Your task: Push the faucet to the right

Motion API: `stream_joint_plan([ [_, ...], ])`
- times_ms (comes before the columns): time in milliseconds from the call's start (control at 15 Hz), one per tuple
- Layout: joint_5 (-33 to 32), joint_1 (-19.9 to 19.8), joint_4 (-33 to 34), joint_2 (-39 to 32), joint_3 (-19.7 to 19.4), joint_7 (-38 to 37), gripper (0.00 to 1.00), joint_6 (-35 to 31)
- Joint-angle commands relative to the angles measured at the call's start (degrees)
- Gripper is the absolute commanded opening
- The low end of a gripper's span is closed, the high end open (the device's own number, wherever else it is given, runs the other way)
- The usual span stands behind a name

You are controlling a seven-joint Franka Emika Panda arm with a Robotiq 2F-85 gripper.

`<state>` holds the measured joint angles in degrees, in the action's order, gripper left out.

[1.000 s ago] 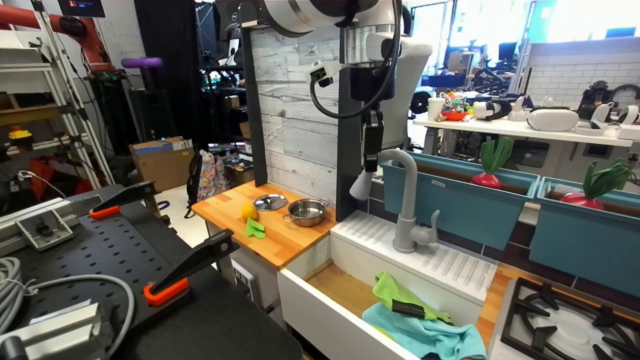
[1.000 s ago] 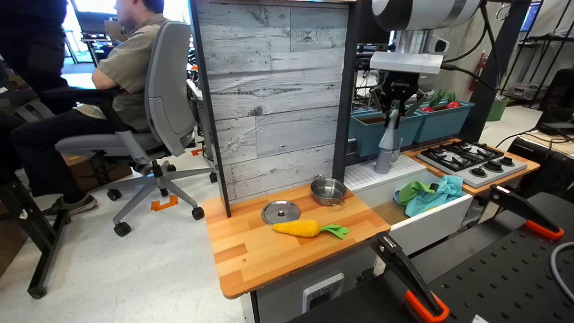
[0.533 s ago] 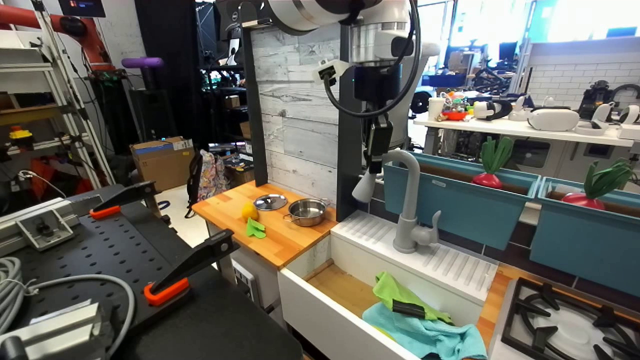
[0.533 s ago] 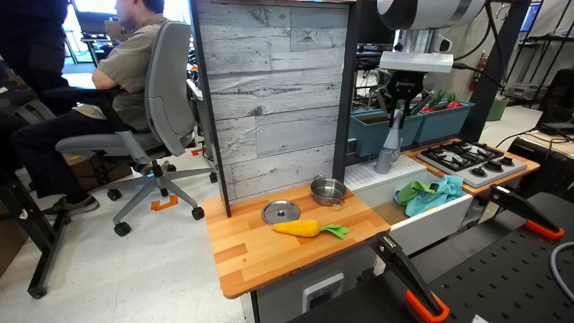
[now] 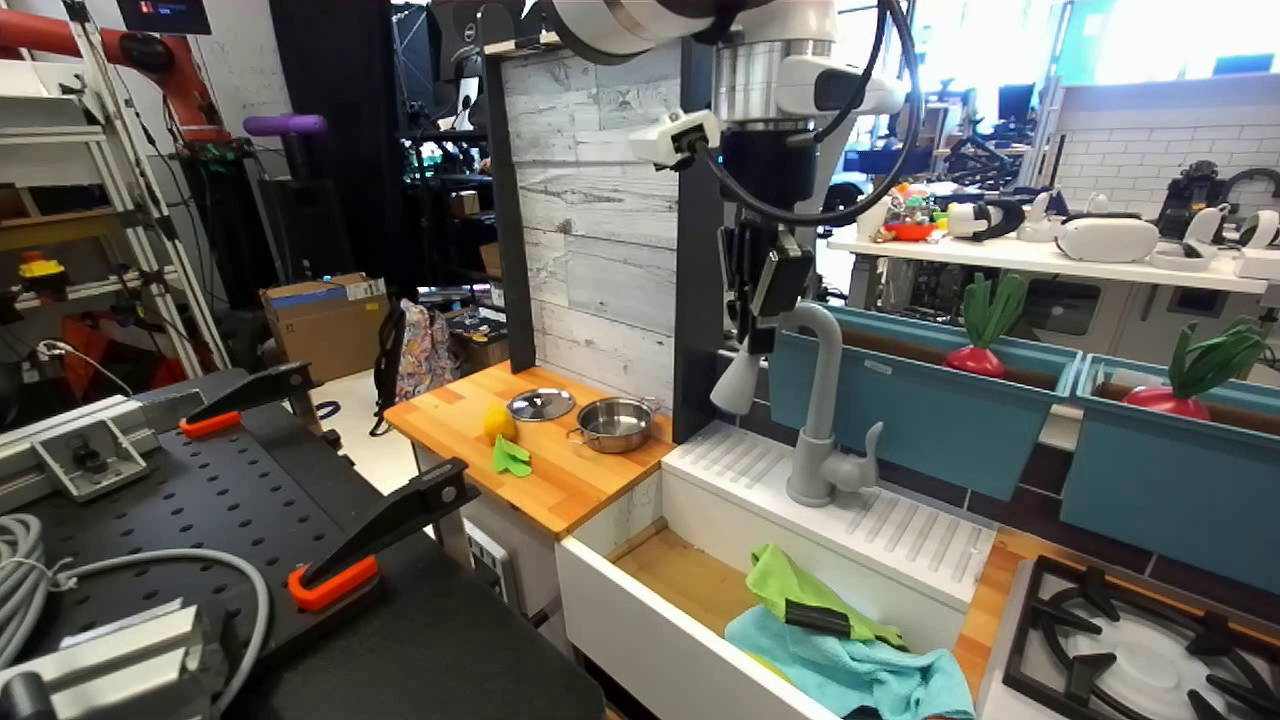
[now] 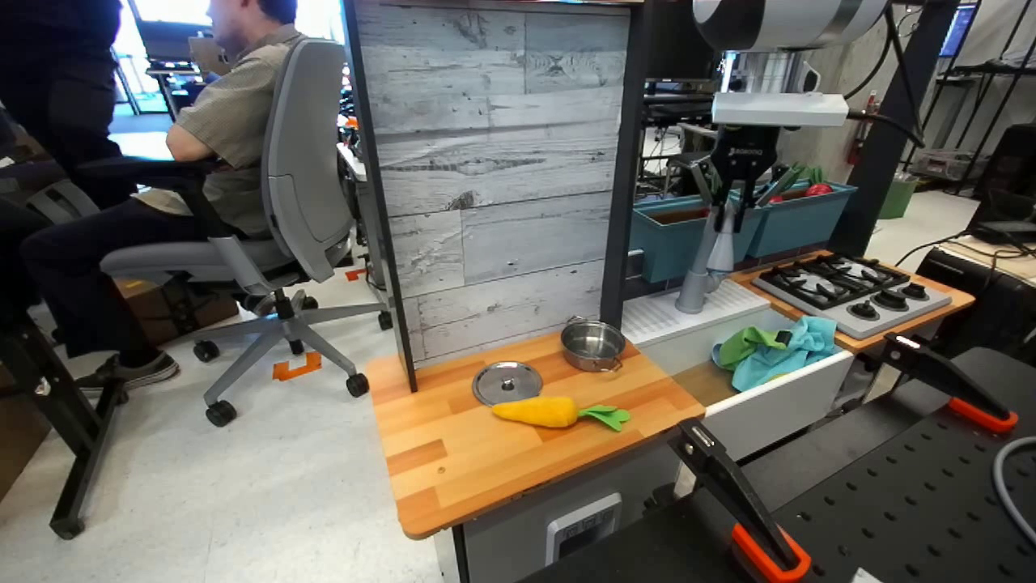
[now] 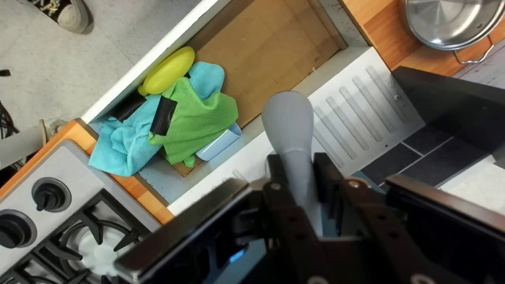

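Observation:
The grey faucet stands on the white ribbed ledge behind the sink, with its base upright. It also shows in an exterior view. Its arched spout ends in a flared head, which fills the middle of the wrist view. My gripper points down at the spout from above, with one finger on each side just above the flared head. In the wrist view, the gripper is shut on the spout. In an exterior view, the fingers hide part of the spout.
The sink holds green and blue cloths and a yellow item. Teal planters stand close behind the faucet. A dark post with a wood panel, a metal pot and a stove flank the sink.
My gripper and the spout have moved together to the right in both exterior views. The spout head has swung round the stem; the faucet's base has stayed in place.

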<state>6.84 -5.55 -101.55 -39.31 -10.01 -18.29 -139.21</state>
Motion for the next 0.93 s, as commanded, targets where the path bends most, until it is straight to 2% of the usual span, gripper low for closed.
stream_joint_plan([
  [0, -3.5, -1.8, -0.5, 0.5, -3.4, 2.3, 0.06, 2.7],
  [867, -5.1, -2.9, 0.9, 0.5, -5.0, 6.8, 0.06, 5.4],
])
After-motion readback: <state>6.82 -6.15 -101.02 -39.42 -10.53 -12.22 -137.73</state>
